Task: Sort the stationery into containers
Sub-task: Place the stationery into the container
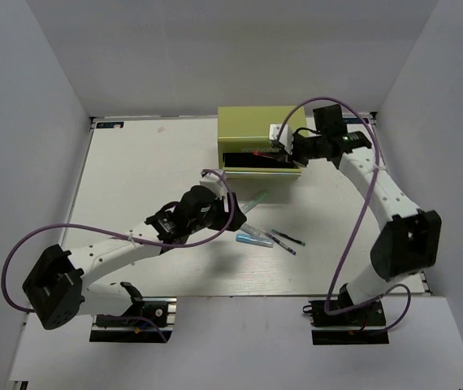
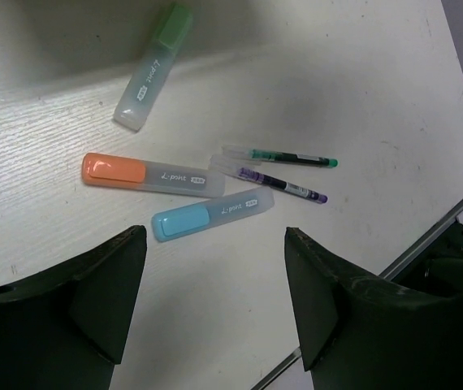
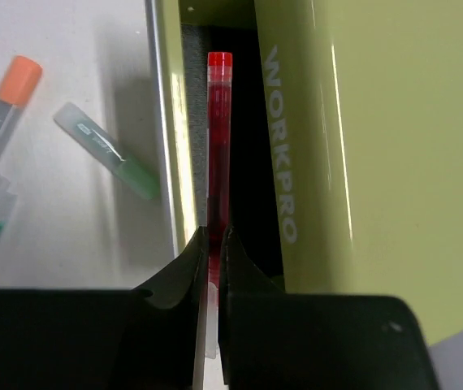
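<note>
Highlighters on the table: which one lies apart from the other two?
The mint-green-capped highlighter. It lies off by itself, while the orange-capped highlighter and the light-blue-capped highlighter lie close together, side by side.

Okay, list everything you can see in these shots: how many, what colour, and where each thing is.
toolbox: one, lime green, far side of the table, front drawer open
red pen: one, red, lengthwise over the open drawer, held
mint highlighter: one, mint green, mid-table
orange highlighter: one, orange cap, beside the blue one
blue highlighter: one, light-blue cap, nearest the left pincer
green-tipped pen: one, thin, right of the highlighters
purple-tipped pen: one, thin, beside the green-tipped pen
table: one, white
left pincer: one, dark, open above the highlighters
right pincer: one, dark, shut on the red pen
</note>
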`<action>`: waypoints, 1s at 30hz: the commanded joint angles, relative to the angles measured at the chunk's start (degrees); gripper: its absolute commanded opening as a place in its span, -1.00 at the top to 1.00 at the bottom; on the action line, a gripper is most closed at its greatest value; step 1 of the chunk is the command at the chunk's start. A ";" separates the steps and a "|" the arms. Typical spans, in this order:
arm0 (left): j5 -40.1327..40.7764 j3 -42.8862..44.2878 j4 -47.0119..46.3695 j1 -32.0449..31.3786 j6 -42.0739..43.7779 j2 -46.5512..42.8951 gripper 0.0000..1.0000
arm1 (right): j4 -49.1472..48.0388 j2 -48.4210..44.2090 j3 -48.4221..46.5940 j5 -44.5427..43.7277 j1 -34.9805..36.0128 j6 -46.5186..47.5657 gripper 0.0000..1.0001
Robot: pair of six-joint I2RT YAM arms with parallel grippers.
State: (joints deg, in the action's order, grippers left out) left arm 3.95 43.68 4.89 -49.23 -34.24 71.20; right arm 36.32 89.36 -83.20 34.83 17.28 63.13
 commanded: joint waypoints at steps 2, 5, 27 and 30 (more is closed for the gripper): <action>-3.41 3.42 0.21 0.19 2.86 0.52 -0.57 | -1.43 7.65 -8.27 -2.04 1.44 2.61 0.97; -3.95 5.18 1.87 -0.33 4.18 1.74 -0.59 | -0.20 11.25 -11.89 -2.48 2.06 2.34 0.76; -22.23 26.89 5.13 -4.90 31.33 25.47 -0.04 | -2.64 -7.35 11.59 4.82 -4.88 -30.33 0.97; -22.93 28.73 5.66 -5.96 35.63 28.90 -0.04 | -7.57 -12.62 18.04 -2.29 -8.74 -36.48 0.86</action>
State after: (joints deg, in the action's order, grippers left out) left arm -16.01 69.80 7.42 -54.06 -5.63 99.20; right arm 34.28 79.37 -70.17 36.97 11.33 36.51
